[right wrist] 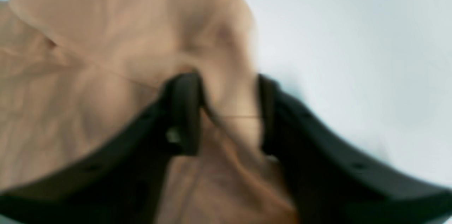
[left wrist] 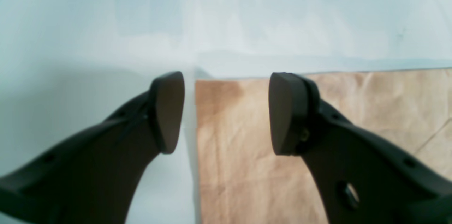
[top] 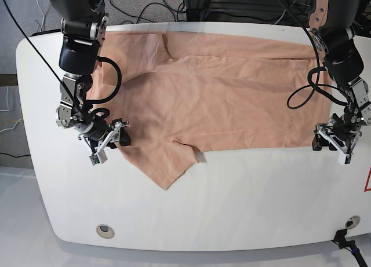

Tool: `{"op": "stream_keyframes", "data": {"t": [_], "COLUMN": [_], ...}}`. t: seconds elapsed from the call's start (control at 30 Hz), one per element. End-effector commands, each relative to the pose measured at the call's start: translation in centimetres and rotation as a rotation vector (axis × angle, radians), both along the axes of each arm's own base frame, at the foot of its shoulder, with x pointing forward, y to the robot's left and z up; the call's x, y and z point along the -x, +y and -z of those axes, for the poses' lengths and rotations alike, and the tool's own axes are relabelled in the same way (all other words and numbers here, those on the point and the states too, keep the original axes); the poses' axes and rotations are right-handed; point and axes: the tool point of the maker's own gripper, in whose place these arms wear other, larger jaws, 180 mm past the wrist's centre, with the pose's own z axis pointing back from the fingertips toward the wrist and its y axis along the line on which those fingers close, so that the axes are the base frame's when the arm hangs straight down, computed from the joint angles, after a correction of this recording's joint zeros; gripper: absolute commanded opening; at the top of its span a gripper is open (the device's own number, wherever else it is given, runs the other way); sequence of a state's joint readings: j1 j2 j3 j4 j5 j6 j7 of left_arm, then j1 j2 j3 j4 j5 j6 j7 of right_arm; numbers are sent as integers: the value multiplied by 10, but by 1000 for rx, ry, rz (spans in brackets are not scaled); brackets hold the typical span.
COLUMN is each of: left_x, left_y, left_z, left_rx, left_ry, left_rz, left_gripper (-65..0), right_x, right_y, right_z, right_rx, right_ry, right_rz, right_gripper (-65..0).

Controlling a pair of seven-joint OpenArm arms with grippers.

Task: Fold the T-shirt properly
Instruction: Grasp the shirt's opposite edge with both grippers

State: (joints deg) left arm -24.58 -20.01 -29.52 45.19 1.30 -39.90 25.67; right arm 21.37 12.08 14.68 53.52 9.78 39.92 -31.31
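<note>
The peach T-shirt (top: 220, 99) lies spread flat across the white table (top: 232, 203), one sleeve pointing toward the front edge. My right gripper (top: 110, 141) is at the shirt's left edge, by that sleeve. In the right wrist view its jaws stand partly apart, with a raised ridge of the T-shirt (right wrist: 88, 58) between the right gripper's (right wrist: 227, 111) fingers. My left gripper (top: 331, 145) sits at the hem corner on the right. In the left wrist view the left gripper (left wrist: 226, 111) is open and straddles the T-shirt's (left wrist: 247, 139) straight edge, one finger over bare table.
Black cables run along the back of the table behind the shirt. A round hole (top: 104, 229) is set near the front left edge and a small fitting (top: 349, 222) near the front right. A red mark (top: 367, 180) shows at the right edge.
</note>
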Motion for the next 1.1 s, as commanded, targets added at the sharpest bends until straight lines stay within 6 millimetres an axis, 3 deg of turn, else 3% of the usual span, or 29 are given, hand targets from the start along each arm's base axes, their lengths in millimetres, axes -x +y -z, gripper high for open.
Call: {"op": "stream_keyframes", "data": {"t": [0.0, 0.1, 0.17, 0.3, 0.67, 0.87, 1.07], "left_x": [-13, -13, -13, -10, -9, -6, -4], "left_y": [9, 8, 3, -7, -3, 21, 31], "left_z": [-23, -21, -19, -11, -12, -19, -22], "left_rx": [-10, -8, -15, -33, -36, -78, -95], "left_ry": [-68, -65, -55, -26, -51, -51, -50], "left_rz": [-9, -9, 10, 51, 46, -6, -17], "left_gripper": [-288, -288, -288, -288, -288, -288, -288], "right_x": [-5, -5, -5, -5, -4, -4, -4], "right_y": [-6, -6, -6, -6, -5, -4, -4], "right_z": [-6, -6, -6, -6, -5, -5, -5], "right_rx": [22, 22, 22, 22, 23, 22, 24], "right_ry": [-6, -6, -6, -6, -4, -4, -3], "right_rz": [-3, -5, -5, -5, -7, -9, -10], "right_gripper": [-517, -619, -650, -650, -650, -650, -650]}}
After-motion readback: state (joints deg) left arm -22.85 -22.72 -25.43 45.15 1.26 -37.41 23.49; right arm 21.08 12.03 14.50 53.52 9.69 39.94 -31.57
